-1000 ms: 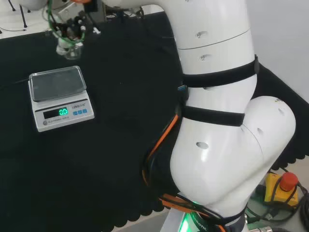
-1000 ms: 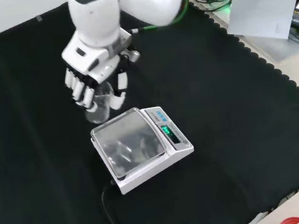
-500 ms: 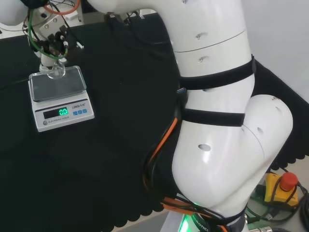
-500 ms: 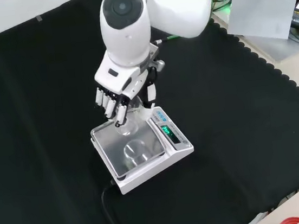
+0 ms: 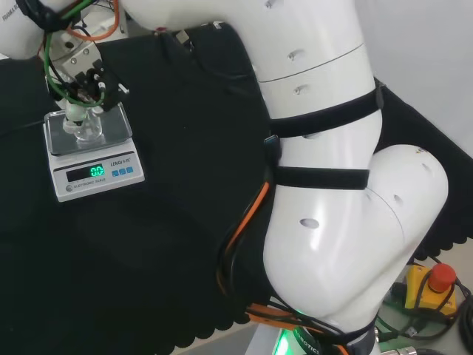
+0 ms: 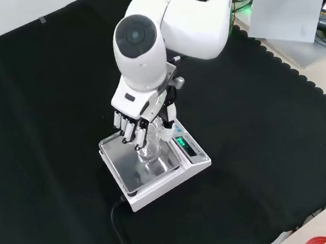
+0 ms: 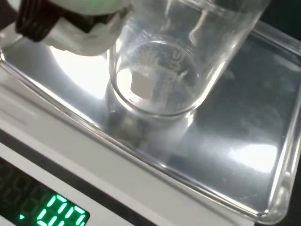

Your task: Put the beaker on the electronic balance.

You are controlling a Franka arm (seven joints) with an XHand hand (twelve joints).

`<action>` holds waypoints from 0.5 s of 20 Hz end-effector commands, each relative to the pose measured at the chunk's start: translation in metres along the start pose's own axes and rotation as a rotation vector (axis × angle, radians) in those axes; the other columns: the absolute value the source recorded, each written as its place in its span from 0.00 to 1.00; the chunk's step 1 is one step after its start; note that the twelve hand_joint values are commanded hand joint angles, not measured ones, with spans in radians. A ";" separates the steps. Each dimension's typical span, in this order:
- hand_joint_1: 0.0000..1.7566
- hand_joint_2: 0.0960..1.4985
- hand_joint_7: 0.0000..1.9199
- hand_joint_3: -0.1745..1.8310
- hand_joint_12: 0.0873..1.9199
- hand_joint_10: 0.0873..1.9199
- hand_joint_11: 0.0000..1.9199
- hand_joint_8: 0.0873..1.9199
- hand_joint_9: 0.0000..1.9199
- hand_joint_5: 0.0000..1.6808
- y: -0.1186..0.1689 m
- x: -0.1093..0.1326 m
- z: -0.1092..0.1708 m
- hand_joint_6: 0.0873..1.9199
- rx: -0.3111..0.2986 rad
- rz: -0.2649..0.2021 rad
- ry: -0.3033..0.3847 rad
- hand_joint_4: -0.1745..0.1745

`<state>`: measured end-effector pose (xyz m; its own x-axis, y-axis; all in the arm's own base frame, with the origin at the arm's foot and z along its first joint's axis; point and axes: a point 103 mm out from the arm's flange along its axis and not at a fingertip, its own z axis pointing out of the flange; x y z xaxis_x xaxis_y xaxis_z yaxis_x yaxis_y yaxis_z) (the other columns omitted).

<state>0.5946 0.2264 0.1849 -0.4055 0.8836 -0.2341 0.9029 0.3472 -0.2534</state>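
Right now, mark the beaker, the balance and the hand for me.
beaker (image 6: 148, 150), front view, lower glass wall.
balance (image 6: 135, 176), front view, bare steel pan.
hand (image 6: 132, 121), front view, the back of its fingers.

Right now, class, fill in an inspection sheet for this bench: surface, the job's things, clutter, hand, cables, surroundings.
Surface: black cloth covers the bench, with a scalloped edge at the front view's right.
Job's things: clear beaker upright over the steel pan of the electronic balance; whether its base touches the pan, cannot tell. The balance's green display is lit.
Clutter: nothing seen on the cloth.
Hand: the hand has its fingers curled round the beaker.
Cables: a black lead runs from the balance toward the cloth's near edge; orange and green wires run near the hand.
Surroundings: a red stop button beside the arm's base; a grey sheet lies off the cloth.
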 end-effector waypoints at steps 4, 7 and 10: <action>0.52 0.31 0.25 0.39 0.67 0.33 0.27 0.50 0.41 0.13 0.008 -0.005 0.003 0.29 0.017 -0.014 0.002 0.56; 0.44 0.30 0.13 0.32 0.75 0.41 0.10 0.49 0.26 0.02 0.005 -0.010 -0.004 0.07 0.002 -0.021 0.013 0.48; 0.38 0.32 0.05 0.24 0.77 0.43 0.02 0.46 0.15 0.00 0.001 -0.013 -0.010 0.00 0.017 -0.060 0.030 0.50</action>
<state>0.6039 0.2222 0.1890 -0.4238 0.8790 -0.2187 0.8926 0.3643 -0.2656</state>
